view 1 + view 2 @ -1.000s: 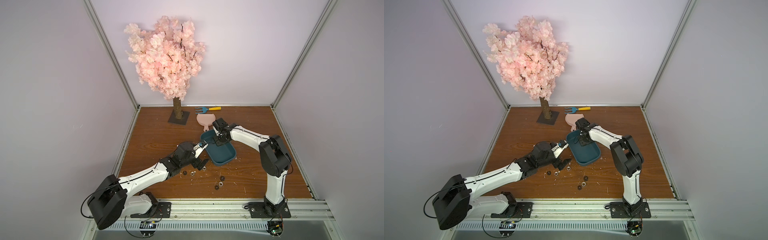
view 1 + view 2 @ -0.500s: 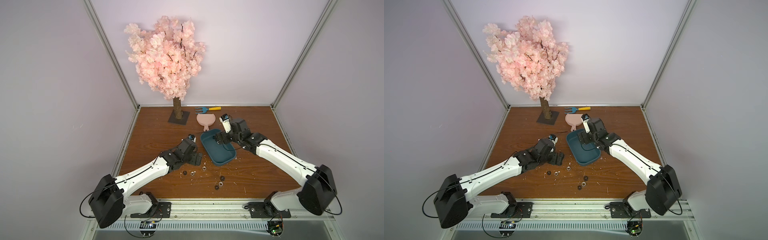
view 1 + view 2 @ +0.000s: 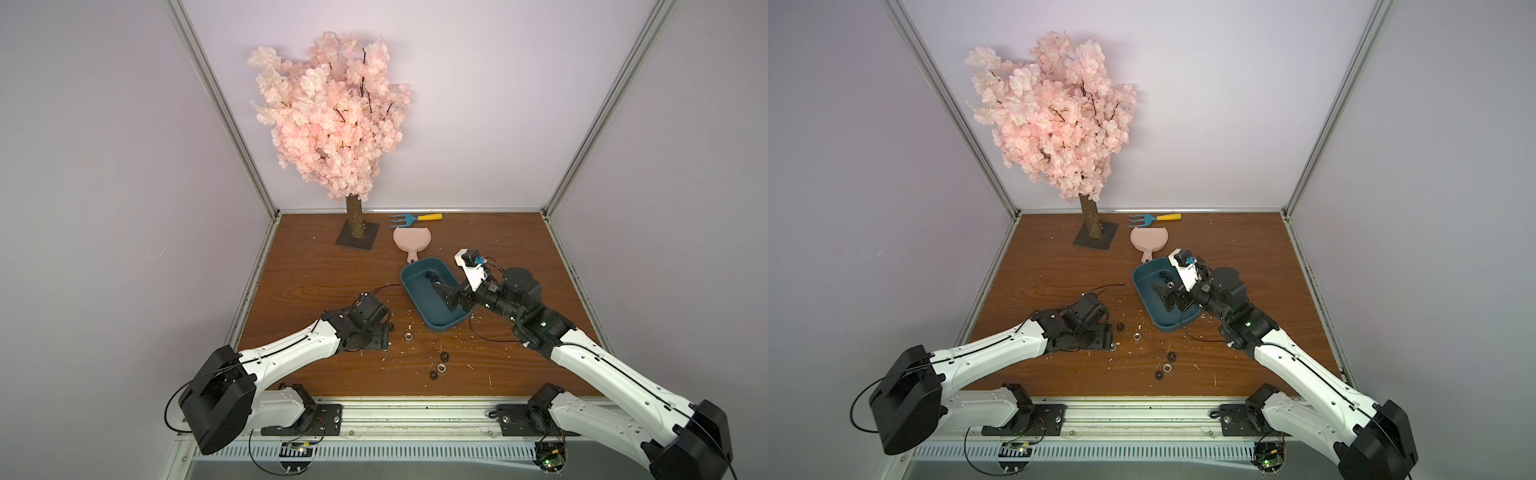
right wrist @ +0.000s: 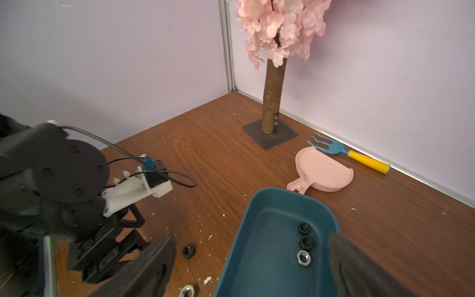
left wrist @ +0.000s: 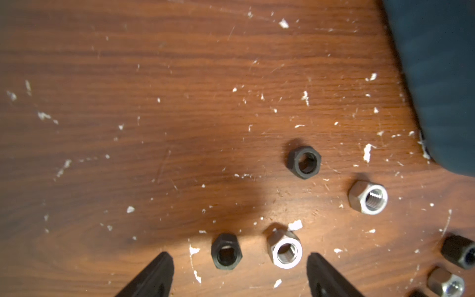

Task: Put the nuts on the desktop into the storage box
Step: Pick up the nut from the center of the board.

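The teal storage box [image 3: 432,322] sits mid-desktop [image 3: 332,270] with three nuts inside: two black [image 4: 303,227] [image 4: 305,242] and one silver [image 4: 303,258]. My right gripper [image 4: 250,244] hangs open just above the box [image 4: 257,200], holding nothing. My left gripper [image 5: 238,267] points down at the board left of the box, open, with a black nut [image 5: 226,254] and a silver nut [image 5: 284,252] lying loose between its fingertips [image 5: 164,259]. More nuts lie nearby: black [image 5: 304,162], silver [image 5: 368,196], and a cluster [image 3: 441,367] nearer the front edge.
A pink blossom tree on a dark square base [image 3: 358,240] stands at the back. A pink dustpan [image 3: 411,241] and a blue rake with a yellow handle [image 3: 415,218] lie behind the box. Walls with metal posts close in three sides. White flecks litter the board.
My right gripper opened over the box and its arm swung round to reach in from the right. My left gripper drew back from the box and came down over the loose nuts.
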You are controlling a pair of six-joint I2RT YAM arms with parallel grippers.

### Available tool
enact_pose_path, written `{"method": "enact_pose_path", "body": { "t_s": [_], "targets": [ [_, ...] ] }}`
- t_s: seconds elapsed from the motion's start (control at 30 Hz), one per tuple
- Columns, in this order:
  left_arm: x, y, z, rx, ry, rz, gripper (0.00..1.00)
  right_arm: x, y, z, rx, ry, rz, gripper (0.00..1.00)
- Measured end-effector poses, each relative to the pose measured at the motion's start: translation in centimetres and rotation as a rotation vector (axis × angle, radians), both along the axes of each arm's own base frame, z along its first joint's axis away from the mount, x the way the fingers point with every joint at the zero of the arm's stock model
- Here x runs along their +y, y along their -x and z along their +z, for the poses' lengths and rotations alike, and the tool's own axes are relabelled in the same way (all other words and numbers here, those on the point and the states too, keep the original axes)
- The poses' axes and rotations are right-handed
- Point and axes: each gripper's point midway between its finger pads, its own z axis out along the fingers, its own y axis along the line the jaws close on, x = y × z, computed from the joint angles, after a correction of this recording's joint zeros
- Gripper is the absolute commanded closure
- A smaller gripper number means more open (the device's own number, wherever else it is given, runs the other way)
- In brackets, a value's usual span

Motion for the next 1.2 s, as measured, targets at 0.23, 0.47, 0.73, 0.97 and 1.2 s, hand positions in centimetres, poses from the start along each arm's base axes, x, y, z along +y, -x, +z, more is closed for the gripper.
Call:
{"method": "enact_pose_path", "body": {
  "t_s": [0.23, 0.47, 0.73, 0.97, 1.2],
  "targets": [
    [0.1, 0.4, -1.2, 0.055, -0.008, 0.048, 0.4, 5.3, 7.0, -1.3, -0.118, 0.12, 0.298, 0.01],
    [1.0, 0.9, -3.2, 0.118, -0.083, 0.088, 0.47, 5.4, 9.5, -6.8, -0.09, 0.235, 0.373, 0.01],
    [0.9, 0.5, -3.5, 0.142, -0.115, 0.109, 0.65, 5.8, 10.2, -7.9, -0.093, 0.277, 0.391, 0.01],
    [1.0, 0.6, -3.6, 0.145, -0.122, 0.113, 0.72, 5.7, 9.9, -8.6, -0.092, 0.308, 0.377, 0.01],
    [1.0, 0.6, -3.5, 0.147, -0.121, 0.112, 0.8, 5.5, 9.7, -8.6, -0.102, 0.322, 0.364, 0.01]
  ]
}}
